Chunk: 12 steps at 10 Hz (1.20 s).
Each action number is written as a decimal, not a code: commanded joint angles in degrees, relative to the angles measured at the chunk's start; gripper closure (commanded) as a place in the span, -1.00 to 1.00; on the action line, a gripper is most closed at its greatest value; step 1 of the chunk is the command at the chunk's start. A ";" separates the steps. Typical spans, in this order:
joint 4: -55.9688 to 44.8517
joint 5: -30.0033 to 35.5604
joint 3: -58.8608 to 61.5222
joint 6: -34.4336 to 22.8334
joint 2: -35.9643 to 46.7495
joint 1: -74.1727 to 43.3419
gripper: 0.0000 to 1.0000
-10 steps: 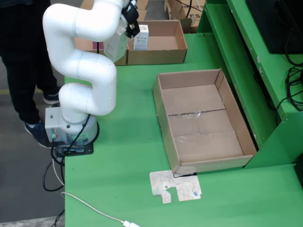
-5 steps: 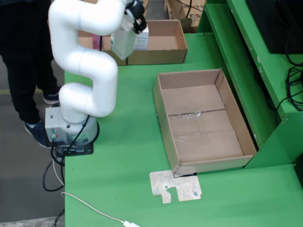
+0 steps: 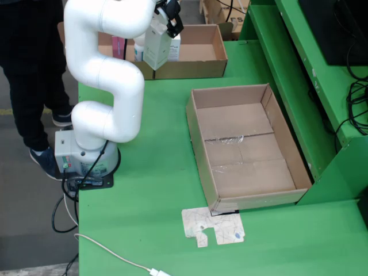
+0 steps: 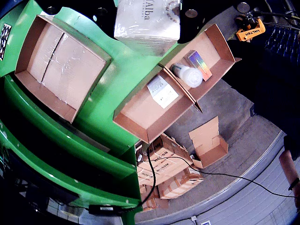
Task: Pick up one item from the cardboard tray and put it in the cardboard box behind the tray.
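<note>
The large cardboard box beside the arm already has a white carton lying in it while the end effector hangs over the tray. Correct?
Not quite. The large cardboard box is empty in the fixed view from above; the white carton is held up at the end effector over the tray.

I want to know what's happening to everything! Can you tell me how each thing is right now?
White rectangular carton: lifted in the air, held by the end effector.
Large brown cardboard box: open, nothing inside.
Brown cardboard tray: open, holding items.
White round-topped bottle: in the tray.
Shiny holographic little box: lying in the tray.
Other white carton: lying in the tray.
</note>
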 commanded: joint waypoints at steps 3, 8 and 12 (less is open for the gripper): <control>11.87 -1.88 0.96 -0.92 -3.73 2.34 1.00; 17.81 -3.40 0.96 1.92 -5.70 7.18 1.00; 23.00 -6.18 0.96 1.50 -9.60 9.34 1.00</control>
